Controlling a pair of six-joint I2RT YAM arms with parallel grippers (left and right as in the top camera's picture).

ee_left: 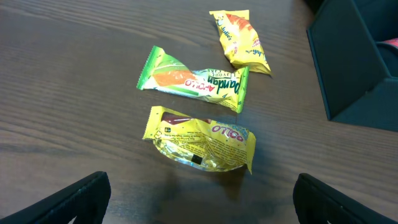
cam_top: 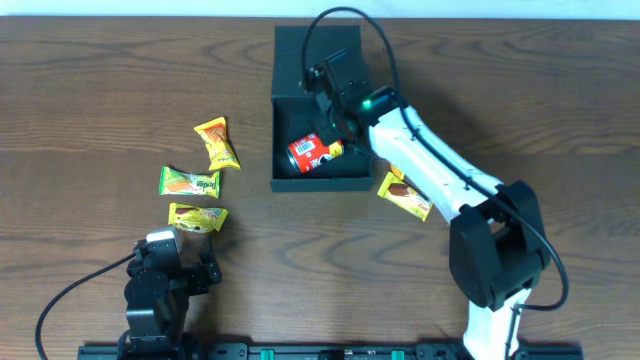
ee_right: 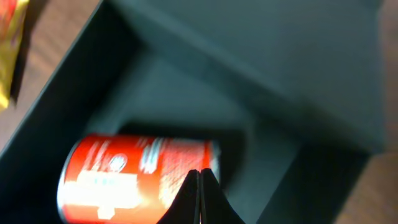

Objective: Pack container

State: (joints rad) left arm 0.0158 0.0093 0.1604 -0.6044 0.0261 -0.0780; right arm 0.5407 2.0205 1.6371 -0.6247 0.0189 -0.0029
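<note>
The dark teal container (cam_top: 320,184) stands open at the table's back middle, its flap lid (cam_top: 300,55) laid back. A red can (cam_top: 308,153) lies on its side inside. My right gripper (cam_top: 330,125) is shut and empty, over the box just above the can (ee_right: 134,177); its fingertips (ee_right: 200,180) are pressed together. My left gripper (cam_top: 165,245) is open and empty near the front edge, just short of a yellow packet (ee_left: 202,140). The container's wall also shows in the right wrist view (ee_right: 261,68) and in the left wrist view (ee_left: 354,68).
Left of the box lie a green packet (cam_top: 190,182), a yellow-orange packet (cam_top: 217,143) and the yellow packet (cam_top: 197,217). Another yellow packet (cam_top: 404,195) lies right of the box under my right arm. The green (ee_left: 194,79) and yellow-orange (ee_left: 240,42) packets also show in the left wrist view.
</note>
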